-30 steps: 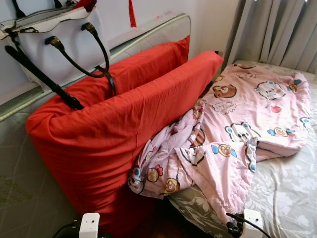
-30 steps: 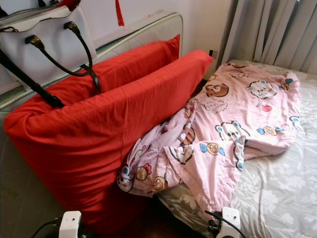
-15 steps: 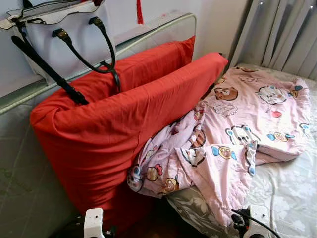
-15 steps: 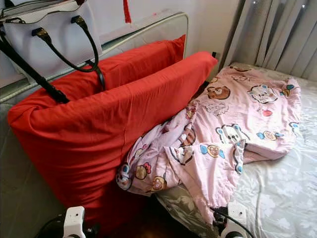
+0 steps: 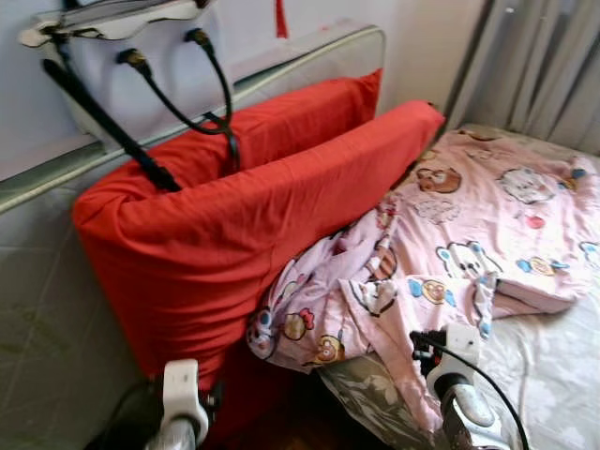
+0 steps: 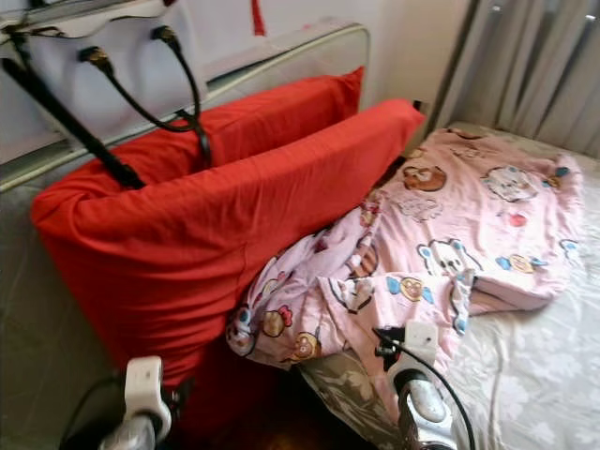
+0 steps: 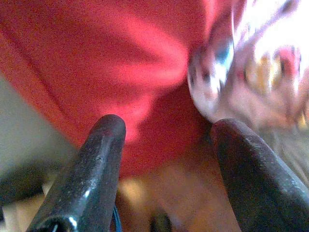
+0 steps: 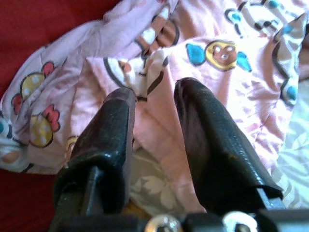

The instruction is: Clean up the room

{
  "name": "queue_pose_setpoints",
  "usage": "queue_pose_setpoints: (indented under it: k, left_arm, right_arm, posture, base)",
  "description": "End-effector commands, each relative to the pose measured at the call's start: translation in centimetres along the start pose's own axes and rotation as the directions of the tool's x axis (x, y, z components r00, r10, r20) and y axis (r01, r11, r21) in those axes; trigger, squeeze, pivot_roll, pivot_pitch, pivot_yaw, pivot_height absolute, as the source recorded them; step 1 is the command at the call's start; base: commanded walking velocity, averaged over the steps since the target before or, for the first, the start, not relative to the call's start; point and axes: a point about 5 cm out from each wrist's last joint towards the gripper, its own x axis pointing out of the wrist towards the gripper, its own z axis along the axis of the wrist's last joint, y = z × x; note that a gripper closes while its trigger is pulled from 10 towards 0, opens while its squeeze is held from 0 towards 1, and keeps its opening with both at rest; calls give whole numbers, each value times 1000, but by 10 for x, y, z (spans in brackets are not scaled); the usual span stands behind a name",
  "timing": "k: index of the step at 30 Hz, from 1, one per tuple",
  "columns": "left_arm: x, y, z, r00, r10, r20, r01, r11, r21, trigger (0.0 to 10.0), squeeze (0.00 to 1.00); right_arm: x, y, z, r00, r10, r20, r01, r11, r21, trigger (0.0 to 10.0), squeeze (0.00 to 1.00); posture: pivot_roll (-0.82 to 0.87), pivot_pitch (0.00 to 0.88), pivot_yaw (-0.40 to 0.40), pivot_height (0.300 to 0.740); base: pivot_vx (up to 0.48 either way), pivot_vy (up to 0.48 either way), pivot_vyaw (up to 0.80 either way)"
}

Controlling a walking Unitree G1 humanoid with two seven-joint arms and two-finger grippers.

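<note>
A pink cartoon-print blanket [image 5: 469, 234] lies crumpled on the bed, one corner hanging off the edge against a big red pillow [image 5: 234, 234]. The pillow [image 5: 300, 112] is folded double, its other half standing behind. My right arm [image 5: 455, 361] reaches up near the blanket's hanging edge. In the right wrist view, my right gripper [image 8: 154, 96] is open by a narrow gap just over the blanket [image 8: 231, 53], holding nothing. My left arm [image 5: 180, 403] is low beside the red pillow. My left gripper [image 7: 166, 140] is open and points at the pillow's [image 7: 96, 58] lower part, with the blanket corner [image 7: 260, 72] beside it.
A white handbag [image 5: 122, 56] with black handles hangs over the pillow's rear half against the wall. A grey padded panel [image 5: 37, 300] stands at the left. The bed's floral sheet [image 5: 553, 375] spreads at the right, with grey curtains [image 5: 553, 66] behind. A dark floor gap [image 5: 300, 422] lies between pillow and bed.
The camera has shifted slightly. Both arms have risen into view at the bottom, the right one further, up to the blanket's hanging edge.
</note>
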Motion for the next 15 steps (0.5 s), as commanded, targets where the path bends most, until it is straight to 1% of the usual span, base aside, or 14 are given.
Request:
queue_pose_setpoints:
  k: [1, 3, 4, 6, 8, 12, 13, 15]
  left_arm:
    - [3, -4, 15, 995, -31, 93, 29, 999, 32, 10000, 0]
    - [4, -7, 29, 982, -48, 185, 44, 999, 25, 10000, 0]
    - [3, -8, 33, 974, -53, 219, 51, 999, 13, 10000, 0]
    - [0, -9, 37, 963, -54, 265, 58, 998, -7, 10000, 0]
    - [-4, -7, 42, 946, -44, 320, 61, 997, -43, 10000, 0]
    - [-7, -7, 42, 942, -41, 334, 62, 997, -52, 10000, 0]
    - [-7, -7, 42, 942, -41, 334, 62, 997, -52, 10000, 0]
    - [-11, -7, 42, 936, -43, 348, 68, 996, -61, 10000, 0]
  right_arm:
    - [-2, -5, 5, 999, 3, 43, -2, 1000, -25, 10000, 0]
    - [-3, -5, 7, 998, 10, 68, -8, 999, -35, 10000, 0]
    - [-3, -5, 8, 997, 12, 79, -9, 999, -38, 10000, 0]
    - [-5, -6, 8, 995, 12, 97, -8, 999, -39, 10000, 0]
    - [-8, -9, 9, 991, -20, 129, 23, 1000, -17, 10000, 0]
    - [-11, -11, 8, 988, -53, 142, 53, 999, 5, 10000, 0]
    - [-11, -11, 8, 988, -53, 142, 53, 999, 5, 10000, 0]
    - [-13, -13, 7, 986, -65, 151, 67, 998, -7, 10000, 0]
  posture:
    - [-124, 3, 21, 740]
    - [-123, 5, 21, 740]
    - [-116, 7, 16, 740]
    - [-109, 11, 13, 740]
    - [-106, 13, 12, 740]
    - [-111, 11, 16, 740]
    - [-111, 11, 16, 740]
    - [-114, 8, 19, 740]
  base:
    - [0, 0, 0]
    - [0, 0, 0]
    - [0, 0, 0]
    - [0, 0, 0]
    - [0, 0, 0]
    - [0, 0, 0]
    - [0, 0, 0]
    - [0, 0, 0]
